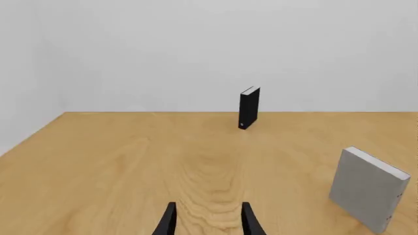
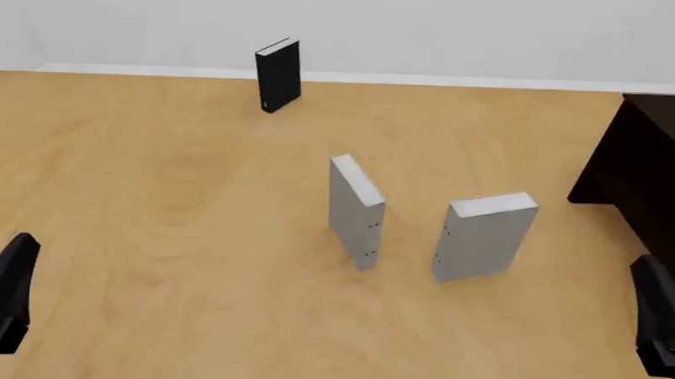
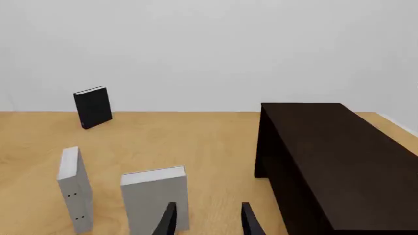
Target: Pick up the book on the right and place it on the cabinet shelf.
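The right gripper [image 3: 207, 220] is hanging with its two dark fingers parted and nothing between them, low at the near right of the pale wooden floor [image 2: 156, 234]. The left gripper [image 1: 207, 221] is likewise standing spread and bare. Just ahead of the right one, the thick light grey hardcover book [image 2: 484, 237] is standing upright, apart from the similar grey book with small dark dots [image 2: 355, 209]. It is probably stiff, fairly heavy and smooth-sided (likely to tip if nudged), so pinching across its covers near the top looks wise. The large, nearly black wooden cabinet [image 3: 333, 161] is waiting to its right.
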You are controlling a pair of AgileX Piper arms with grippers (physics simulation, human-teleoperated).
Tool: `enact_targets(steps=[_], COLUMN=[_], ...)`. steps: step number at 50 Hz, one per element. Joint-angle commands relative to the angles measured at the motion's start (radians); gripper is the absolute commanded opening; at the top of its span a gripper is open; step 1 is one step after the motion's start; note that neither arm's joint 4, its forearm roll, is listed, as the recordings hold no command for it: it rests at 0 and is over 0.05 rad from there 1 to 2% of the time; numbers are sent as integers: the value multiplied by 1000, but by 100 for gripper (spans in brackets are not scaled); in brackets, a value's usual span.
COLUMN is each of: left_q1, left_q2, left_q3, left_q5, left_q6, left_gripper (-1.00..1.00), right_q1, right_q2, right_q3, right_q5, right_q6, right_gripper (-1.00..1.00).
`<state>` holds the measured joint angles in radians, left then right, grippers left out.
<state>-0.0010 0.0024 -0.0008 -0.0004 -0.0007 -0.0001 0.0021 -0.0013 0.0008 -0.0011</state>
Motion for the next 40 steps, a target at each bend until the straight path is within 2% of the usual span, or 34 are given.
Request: enact_targets(steps=[1,3,18,19,21,23,24,27,40], left_q1=[-3,-1,-4,-2,2,3,2,-5,-14], left_q2=[11,11,0,0,0,1,1,1,0], left_q3=[-1,-1,0,0,-1,-1,-1,0,-2], left_q5=[-4,-3,6,5,2,1,1,2,-2], left_q6=[-7,-14,-11,-10,-15,-23,-23,-19,-10], left_gripper=[100,100,100,100,100,100,100,100,100], right_q1=[-4,-3,30,30,37,41,47,64,143], right_q2=[4,3,68,76,106,124,143,174,354], right_q3=[-7,-15,-178,-195,-221,-252,-265,-312,-564], right_q5=[8,14,99,106,109,121,122,140,224], right_q6=[-18,-15,-128,-121,-155,-153,-180,-195,-377], right_gripper=[100,100,100,100,100,100,100,100,100])
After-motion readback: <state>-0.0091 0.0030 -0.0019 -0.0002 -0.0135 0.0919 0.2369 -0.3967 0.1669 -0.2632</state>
